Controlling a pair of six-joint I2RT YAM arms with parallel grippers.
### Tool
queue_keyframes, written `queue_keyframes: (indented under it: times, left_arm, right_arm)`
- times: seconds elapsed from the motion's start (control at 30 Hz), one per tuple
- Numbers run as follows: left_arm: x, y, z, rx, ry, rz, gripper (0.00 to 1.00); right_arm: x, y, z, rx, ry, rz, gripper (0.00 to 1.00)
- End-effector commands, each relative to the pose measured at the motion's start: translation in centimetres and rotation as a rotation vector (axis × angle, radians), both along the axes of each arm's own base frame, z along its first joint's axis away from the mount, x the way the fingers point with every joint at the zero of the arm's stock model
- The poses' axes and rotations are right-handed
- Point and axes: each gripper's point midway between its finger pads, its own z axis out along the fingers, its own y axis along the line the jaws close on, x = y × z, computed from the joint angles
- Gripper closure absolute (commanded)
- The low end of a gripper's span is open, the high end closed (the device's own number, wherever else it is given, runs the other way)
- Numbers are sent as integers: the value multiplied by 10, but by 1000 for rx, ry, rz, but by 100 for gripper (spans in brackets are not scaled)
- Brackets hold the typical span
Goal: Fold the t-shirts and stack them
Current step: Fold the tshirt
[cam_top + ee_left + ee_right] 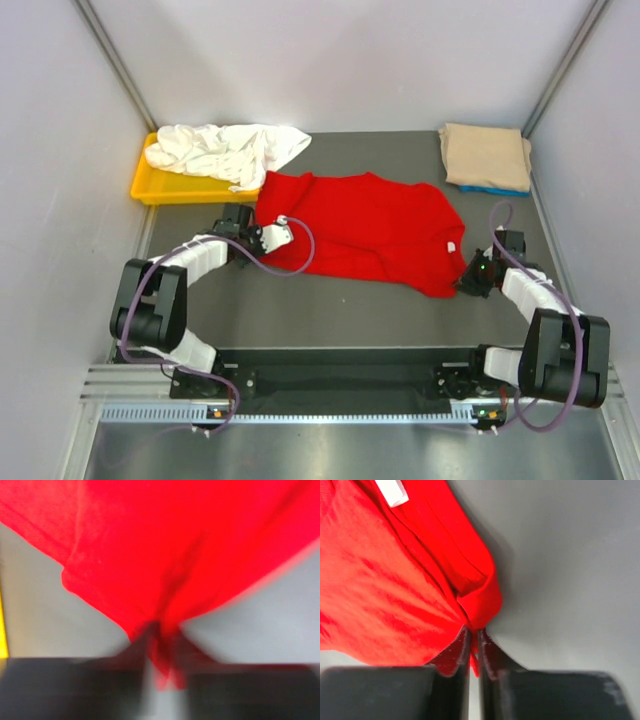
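Observation:
The red t-shirt (365,230) lies spread on the dark table, its white neck label (451,248) at the right end. My left gripper (262,240) is shut on the shirt's left edge; the blurred left wrist view shows red cloth (165,570) pinched between the fingers. My right gripper (468,282) is shut on the shirt's right corner (480,605) near the label (391,491). A white t-shirt (225,150) lies crumpled at the back left. A folded tan t-shirt (485,155) lies on a folded blue one (495,188) at the back right.
A yellow plastic tray (160,190) holds part of the white shirt at the back left. White walls enclose the table on the left, back and right. A metal rail (300,410) runs along the near edge by the arm bases.

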Motion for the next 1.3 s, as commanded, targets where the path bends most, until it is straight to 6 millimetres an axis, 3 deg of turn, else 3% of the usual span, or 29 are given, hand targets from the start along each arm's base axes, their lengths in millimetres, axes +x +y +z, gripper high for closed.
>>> queue_keyframes:
  times: [0.0, 0.07, 0.13, 0.17, 0.2, 0.23, 0.27, 0.3, 0.33, 0.47, 0.5, 0.53, 0.57, 0.6, 0.63, 0.7, 0.73, 0.8, 0.83, 0.87, 0.9, 0.93, 0.97, 1.0, 1.03, 1.1, 1.13, 1.2, 1.27]
  left_arm:
    - [-22, 5, -30, 14, 82, 11, 100]
    - [-31, 0, -19, -23, 85, 16, 100]
    - [-56, 2, -13, -36, 154, 34, 100]
    - [-61, 1, 4, -52, 127, 32, 100]
    - [-89, 2, 4, -59, 209, 24, 100]
    - [-101, 2, 10, -62, 222, 2, 100]
    - [-113, 2, 24, -73, 203, -22, 100]
    - [-140, 6, 24, -64, 274, -43, 100]
    - [-152, 9, 29, -51, 290, -67, 100]
    - [-188, 20, 27, 0, 449, -61, 97]
    - [-192, 20, 29, 0, 470, -70, 92]
    - [-203, 18, 32, -9, 515, -90, 64]
    - [-207, 19, 36, -10, 535, -93, 47]
    - [-200, 17, 48, -17, 514, -98, 12]
    - [-197, 19, 55, -9, 501, -87, 2]
    - [-161, 26, 80, -14, 359, -10, 1]
    - [-139, 29, 91, -37, 278, 67, 1]
    - [-71, 40, 124, -107, 38, 259, 2]
    - [-51, 41, 122, -138, 32, 319, 5]
    - [-28, 39, 127, -207, -5, 357, 12]
    - [-12, 34, 135, -271, -10, 418, 29]
    - [1, 34, 115, -280, 51, 464, 38]
    - [13, 34, 110, -299, 61, 497, 42]
    - [32, 33, 115, -323, 35, 516, 43]
    - [42, 31, 96, -338, 81, 569, 41]
    - [67, 29, 95, -383, 57, 605, 34]
    - [73, 25, 81, -403, 91, 626, 30]
    - [85, 19, 74, -438, 94, 636, 29]
    - [99, 18, 61, -436, 87, 673, 27]
  right_arm:
    - [-1, 3, 2, 18, -18, -12, 100]
    - [-12, 4, 7, 22, 0, -24, 100]
    - [-21, 6, 19, 25, -26, -40, 100]
    - [-34, 9, 19, 36, 6, -49, 100]
    - [-38, 10, 24, 37, 1, -66, 100]
    - [-33, 12, 42, 39, -69, -68, 100]
    - [-43, 14, 47, 48, -47, -85, 100]
    - [-45, 11, 53, 34, -63, -106, 100]
    - [-43, 7, 71, 13, -118, -121, 100]
    - [-67, 5, 83, 1, -126, -173, 100]
    - [-70, 5, 83, 0, -129, -184, 99]
    - [-77, 5, 82, -7, -126, -187, 97]
    - [-81, 2, 80, -24, -118, -197, 89]
    - [-84, 0, 79, -41, -121, -196, 64]
    - [-85, -1, 80, -50, -124, -196, 53]
    - [-78, -10, 90, -88, -162, -224, 40]
    - [-59, -15, 117, -108, -273, -223, 40]
    - [-30, -17, 154, -136, -399, -153, 40]
    - [-6, -16, 176, -143, -504, -117, 39]
    - [6, -7, 186, -112, -538, -51, 39]
    - [28, -2, 188, -119, -523, 29, 40]
    - [47, 1, 197, -130, -554, 67, 41]
    - [62, 3, 197, -145, -536, 96, 43]
    - [88, 17, 196, -166, -503, 186, 43]
    - [102, 22, 195, -185, -485, 221, 44]
    - [140, 50, 190, -225, -457, 358, 45]
    - [152, 59, 188, -231, -456, 394, 45]
    - [186, 77, 170, -225, -433, 469, 46]
    - [207, 87, 158, -224, -423, 502, 48]
